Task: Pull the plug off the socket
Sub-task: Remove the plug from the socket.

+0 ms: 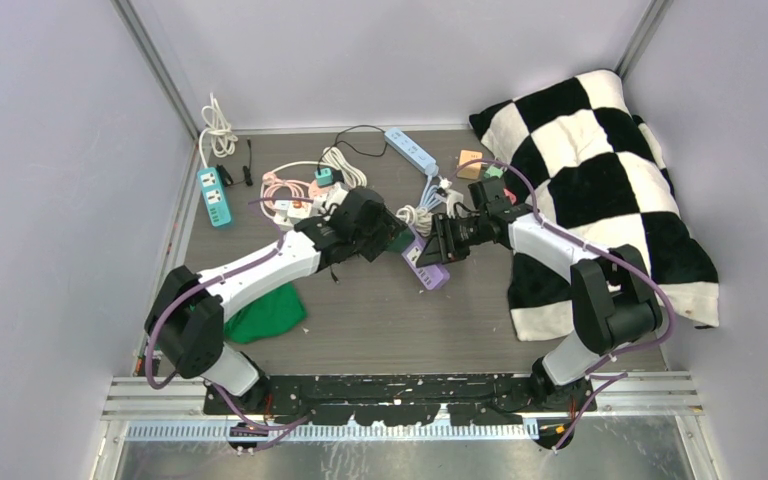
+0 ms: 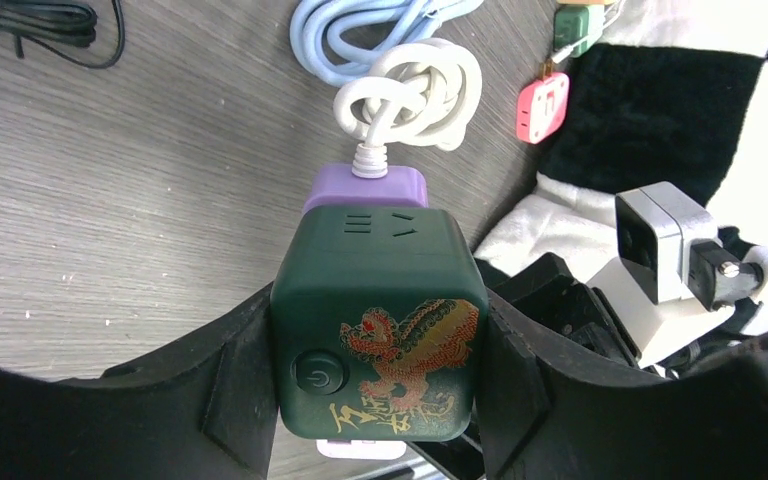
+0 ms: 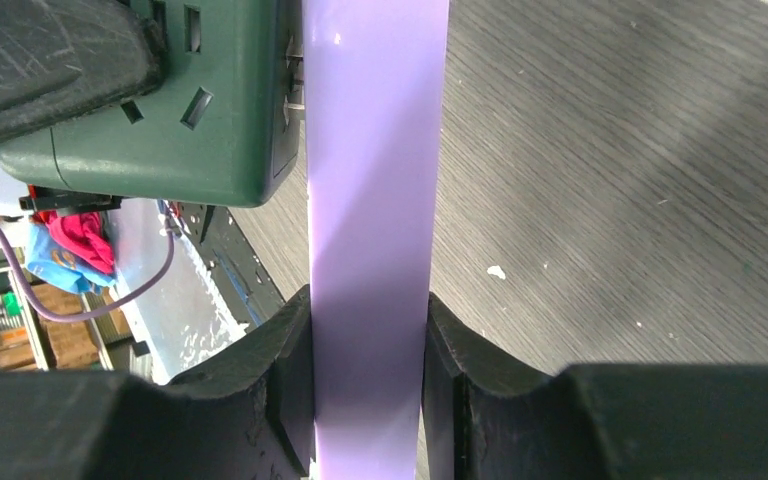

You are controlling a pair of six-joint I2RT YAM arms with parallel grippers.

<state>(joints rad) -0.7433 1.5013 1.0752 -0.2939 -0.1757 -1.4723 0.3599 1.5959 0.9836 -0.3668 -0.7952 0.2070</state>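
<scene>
The plug (image 2: 375, 320) is a dark green cube with a gold and red dragon print and a power button. My left gripper (image 2: 375, 375) is shut on its two sides. It sits against the socket (image 3: 375, 200), a lilac power strip with a coiled white cord (image 2: 410, 90). My right gripper (image 3: 370, 390) is shut across the strip's narrow body. In the right wrist view the plug (image 3: 160, 110) stands left of the strip, and metal prongs show in a thin gap between them. From above, both grippers (image 1: 392, 238) (image 1: 438, 245) meet over the strip (image 1: 425, 268) at mid-table.
A black and white checkered cushion (image 1: 600, 180) fills the right side. A green cloth (image 1: 265, 312) lies by the left arm. Teal (image 1: 214, 195), blue (image 1: 410, 150) and pink (image 1: 290, 185) power strips with tangled cables lie at the back.
</scene>
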